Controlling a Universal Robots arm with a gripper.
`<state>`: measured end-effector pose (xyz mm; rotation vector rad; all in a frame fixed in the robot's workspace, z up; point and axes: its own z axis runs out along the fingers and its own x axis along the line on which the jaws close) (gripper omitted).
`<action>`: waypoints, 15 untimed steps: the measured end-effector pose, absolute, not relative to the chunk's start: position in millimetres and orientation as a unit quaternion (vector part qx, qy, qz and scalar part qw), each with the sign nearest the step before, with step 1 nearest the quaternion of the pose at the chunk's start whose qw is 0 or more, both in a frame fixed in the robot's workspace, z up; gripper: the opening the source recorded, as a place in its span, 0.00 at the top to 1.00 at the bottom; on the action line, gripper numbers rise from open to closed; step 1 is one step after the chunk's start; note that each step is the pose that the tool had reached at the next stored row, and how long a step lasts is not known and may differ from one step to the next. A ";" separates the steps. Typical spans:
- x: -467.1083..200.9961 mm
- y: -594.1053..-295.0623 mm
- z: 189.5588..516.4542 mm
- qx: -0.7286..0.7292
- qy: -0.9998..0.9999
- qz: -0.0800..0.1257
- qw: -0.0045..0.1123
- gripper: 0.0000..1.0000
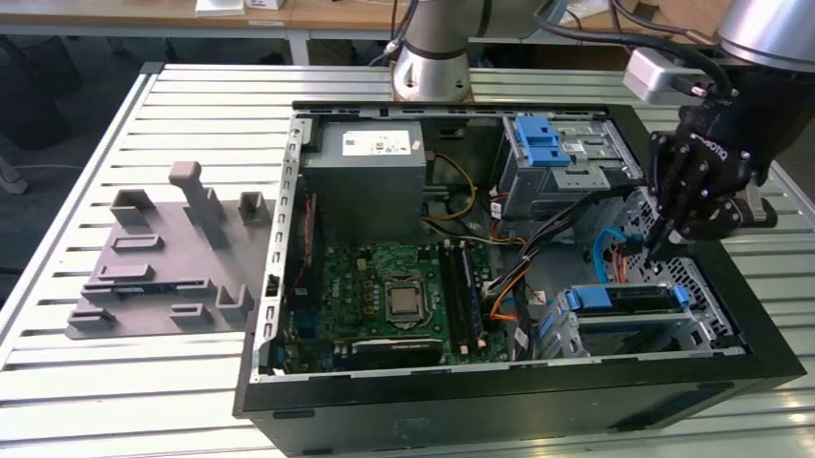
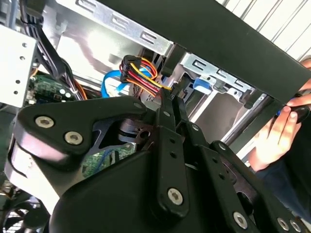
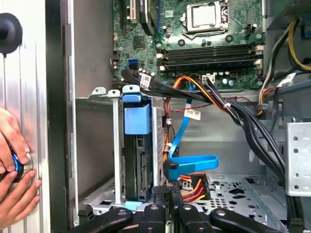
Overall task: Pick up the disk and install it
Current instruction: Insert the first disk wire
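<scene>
I see the blue-framed disk [image 1: 620,299] seated upright in its steel cage [image 1: 633,336] inside the case [image 1: 510,401]; gripper [image 1: 652,250] jaws nearly shut, probably gripping something thin.

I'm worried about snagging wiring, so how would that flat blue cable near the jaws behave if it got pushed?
The flat blue cable is probably floppy: it folds over itself. It would likely bend aside, though its connector end looks plugged in, so a hard push could strain it.

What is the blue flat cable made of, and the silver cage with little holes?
The bent blue flat ribbon cable looks like smooth, slightly glossy plastic, since it curves softly. The silver perforated cage floor appears to be bare sheet metal: grey, shiny, with punched holes.
</scene>
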<state>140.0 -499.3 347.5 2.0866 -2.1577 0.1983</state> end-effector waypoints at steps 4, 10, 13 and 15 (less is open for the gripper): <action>137.2 -503.0 346.8 0.697 -0.711 0.068 0.065 0.83; 136.3 -513.8 345.2 0.698 -0.710 0.067 0.063 0.83; 136.3 -517.0 344.7 0.698 -0.710 0.068 0.063 0.83; 136.3 -520.5 344.7 0.698 -0.710 0.067 0.063 0.83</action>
